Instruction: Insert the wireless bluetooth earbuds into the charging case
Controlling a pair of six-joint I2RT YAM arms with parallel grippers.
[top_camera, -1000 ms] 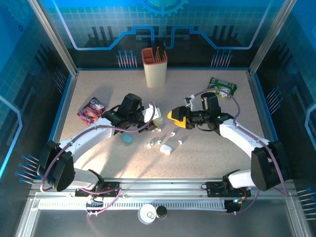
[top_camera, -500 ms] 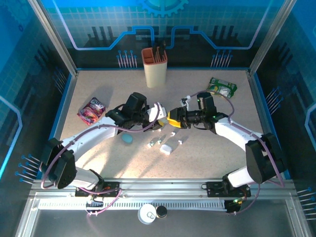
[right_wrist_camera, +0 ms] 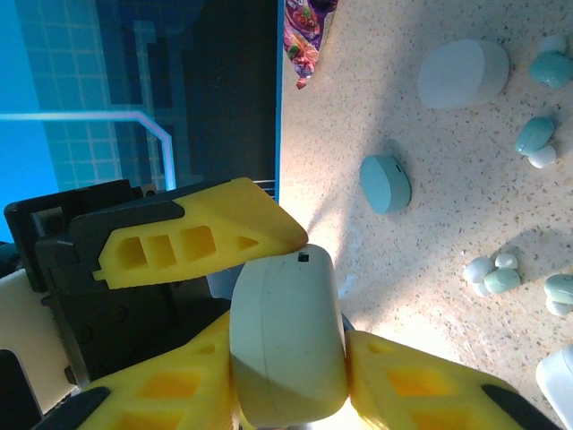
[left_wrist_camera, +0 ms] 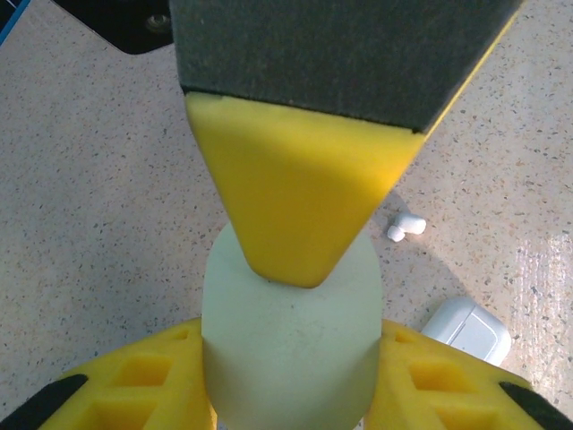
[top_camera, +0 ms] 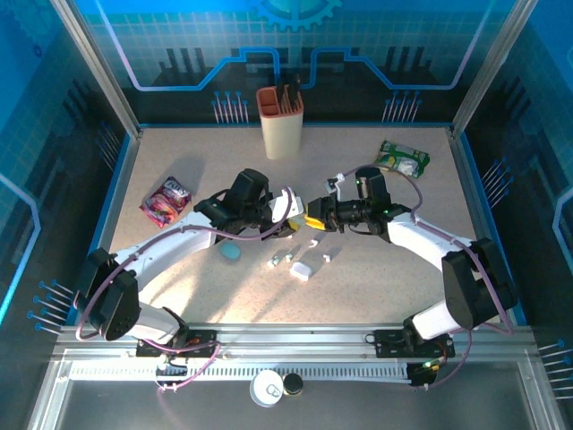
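Earbuds (top_camera: 279, 260): loose on the tabletop (top_camera: 394, 269), scattered in a small patch just near of the spot where the two hands meet. They are tiny, white and short-stemmed, and all lie flat. Some look teal-tinted in the right wrist view. None is in a case.

Key relation: the earbuds lie below both hands and toward the near side.
- One earbud sits almost straight near of the right hand (top_camera: 312, 216).
- A pair sits near of the left hand (top_camera: 285, 211).
- There is little to choose between the arms; the right hand is marginally closer to the single earbud.
- Long axis: in the left wrist view one earbud lies on its side, apart from the second case. From above, the stem headings are too small to tell.

Case (right_wrist_camera: 286, 345): pale and pebble-shaped, held off the tabletop between the hands. Its seam is visible and the lid reads closed. The left hand is clamped across its sides. The right hand's pads press on it from the opposite direction, with one yellow tip on its top face. Neither hand is free.

Judgement: the step in hand looks like opening or re-gripping the case, and insertion has not started. The lid must come up first. Then one hand has to let go and drop toward the near side for an earbud.

Second case (top_camera: 302, 270): white, shut, on the tabletop just near of the earbuds. A teal disc (top_camera: 231, 253) lies to the left, apart.
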